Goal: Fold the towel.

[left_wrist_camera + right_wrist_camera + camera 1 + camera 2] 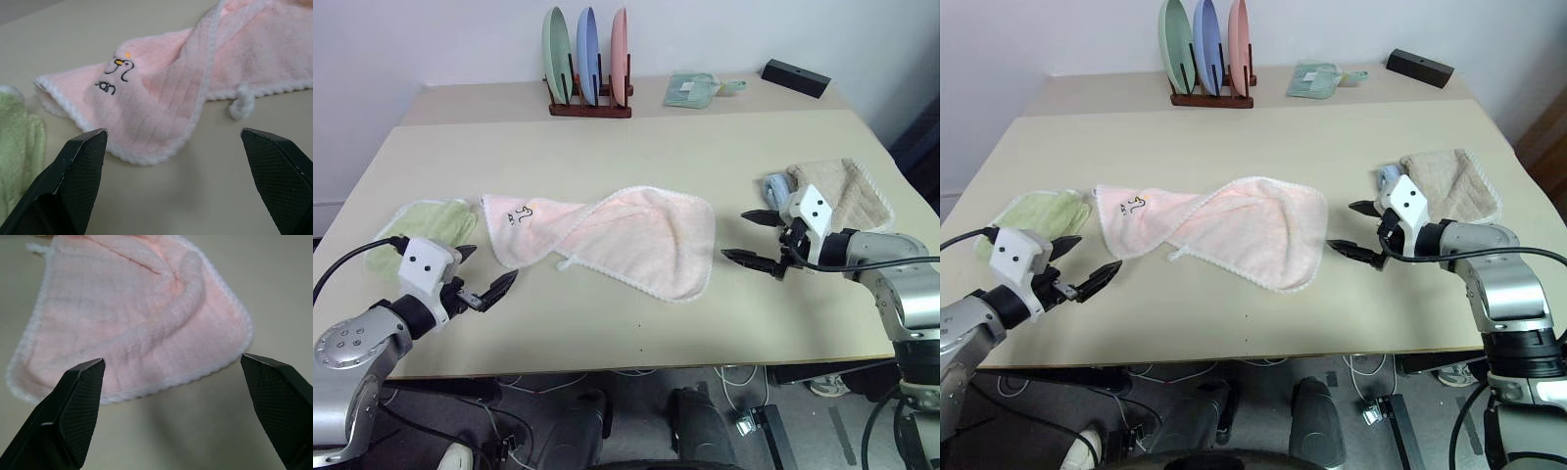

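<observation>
**Pink towel twisted between spread grippers**

Pink terry towel [607,235] lies mid-bench [636,157], twisted so its middle overlaps and hides part of itself. Left gripper [481,276] and right gripper [752,238] hover at either end, fingers spread, empty.

Bare table [636,333] lies before the pink towel [636,235]; green cloth [426,225] and beige towel [837,191] crowd its ends.

Silver-grey jointed arms, black cables, white camera blocks — each tool [481,275] [756,239] with two black textured fingers.
</observation>
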Controlling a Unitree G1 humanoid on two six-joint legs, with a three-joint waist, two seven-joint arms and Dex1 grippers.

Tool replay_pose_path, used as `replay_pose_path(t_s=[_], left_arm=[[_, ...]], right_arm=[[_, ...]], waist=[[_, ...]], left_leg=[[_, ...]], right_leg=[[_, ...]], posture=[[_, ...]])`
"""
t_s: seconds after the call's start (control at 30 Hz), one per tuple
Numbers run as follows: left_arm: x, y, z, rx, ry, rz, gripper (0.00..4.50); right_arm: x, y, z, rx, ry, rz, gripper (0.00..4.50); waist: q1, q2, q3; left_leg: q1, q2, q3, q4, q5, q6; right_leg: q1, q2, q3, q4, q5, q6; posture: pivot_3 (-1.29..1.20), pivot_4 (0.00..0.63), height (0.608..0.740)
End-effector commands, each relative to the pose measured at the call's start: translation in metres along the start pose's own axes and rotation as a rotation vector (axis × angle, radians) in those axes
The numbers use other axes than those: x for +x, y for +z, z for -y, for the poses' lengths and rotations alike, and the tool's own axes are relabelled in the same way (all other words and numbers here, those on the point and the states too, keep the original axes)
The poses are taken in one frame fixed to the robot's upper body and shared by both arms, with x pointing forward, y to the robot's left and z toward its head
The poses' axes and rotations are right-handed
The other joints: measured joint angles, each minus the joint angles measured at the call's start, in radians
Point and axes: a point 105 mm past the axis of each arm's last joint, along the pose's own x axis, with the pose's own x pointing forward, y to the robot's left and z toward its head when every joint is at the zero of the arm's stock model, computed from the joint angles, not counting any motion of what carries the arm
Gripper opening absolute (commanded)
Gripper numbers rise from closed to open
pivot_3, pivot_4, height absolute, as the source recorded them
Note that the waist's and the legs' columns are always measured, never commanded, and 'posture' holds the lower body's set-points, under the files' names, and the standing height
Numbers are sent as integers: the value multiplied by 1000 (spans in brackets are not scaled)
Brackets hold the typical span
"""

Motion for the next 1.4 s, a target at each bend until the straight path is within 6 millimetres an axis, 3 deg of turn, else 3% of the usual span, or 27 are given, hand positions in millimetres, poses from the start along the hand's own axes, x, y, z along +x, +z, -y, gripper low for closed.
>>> replay_pose_path(t_s=[0.03,0.3,0.53,0.7,1.1,1.4], left_arm=[[4,6,2,30,-5,15,4451],[8,9,8,49,-29,20,4451],[22,-7,17,226,-69,-89,4451],[40,-5,7,310,-22,-102,4451],[66,-30,-31,379,46,-165,4451],[69,-33,-28,377,40,-129,64]], right_arm=[[-3,16,-1,-29,-19,54,4500],[8,18,-11,-18,-7,82,4500],[35,22,-24,-10,33,138,4500],[44,31,-32,5,33,190,4500],[54,39,-44,21,31,232,4500],[52,37,-44,14,31,226,4500]], waist=[[0,0,0],[11,0,0],[15,0,0],[16,0,0],[15,0,0],[12,0,0]], left_leg=[[0,0,0,0,0,0],[0,0,2,0,0,0],[0,0,2,-1,0,0],[0,0,2,0,0,0],[0,0,2,-1,0,0],[0,0,2,-1,0,0]], right_leg=[[0,0,0,0,0,0],[-1,0,2,0,0,0],[-2,1,2,0,0,0],[-2,1,3,0,1,1],[-4,1,3,1,3,4],[-4,1,3,1,3,4]], posture=[[0,150,740],[0,150,740],[0,150,740],[0,150,740],[0,150,740],[0,150,740]])
